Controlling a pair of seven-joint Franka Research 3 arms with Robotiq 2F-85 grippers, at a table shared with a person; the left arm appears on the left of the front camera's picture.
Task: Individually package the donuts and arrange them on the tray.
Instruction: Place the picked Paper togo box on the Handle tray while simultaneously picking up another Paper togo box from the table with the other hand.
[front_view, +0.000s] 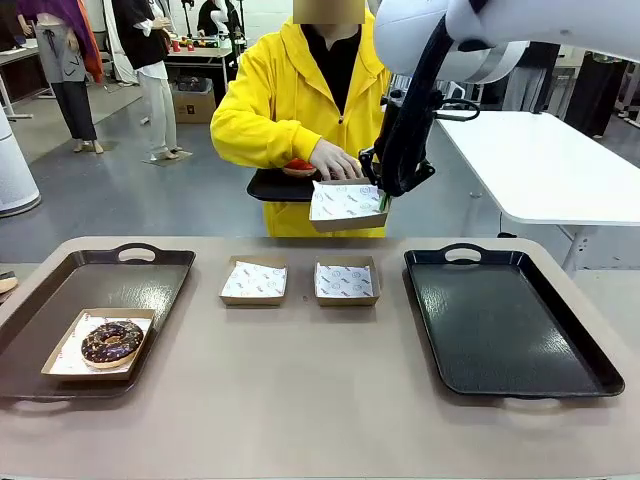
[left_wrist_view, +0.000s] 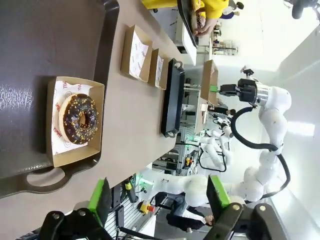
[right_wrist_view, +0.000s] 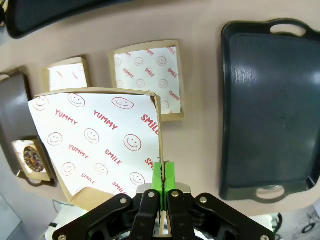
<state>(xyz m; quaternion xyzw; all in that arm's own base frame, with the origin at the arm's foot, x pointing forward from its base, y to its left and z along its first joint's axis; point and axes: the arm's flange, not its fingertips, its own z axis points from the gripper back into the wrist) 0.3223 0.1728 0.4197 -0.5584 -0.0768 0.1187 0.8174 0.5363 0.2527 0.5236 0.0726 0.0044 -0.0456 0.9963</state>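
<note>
A dark-iced sprinkled donut lies in a paper-lined box on the left brown tray. From the left wrist the same donut lies well ahead of my left gripper, which hangs open and holds nothing. My right gripper is raised at the far side, shut on the edge of an empty paper-lined box. In the right wrist view, this gripper pinches the box's side wall. A person's hand is beyond the box's far edge. A red-iced donut sits on the small black tray that the person holds.
Two empty paper-lined boxes stand side by side at the table's middle. On the right lies a bare black tray. The near half of the table is open surface. A white table stands behind on the right.
</note>
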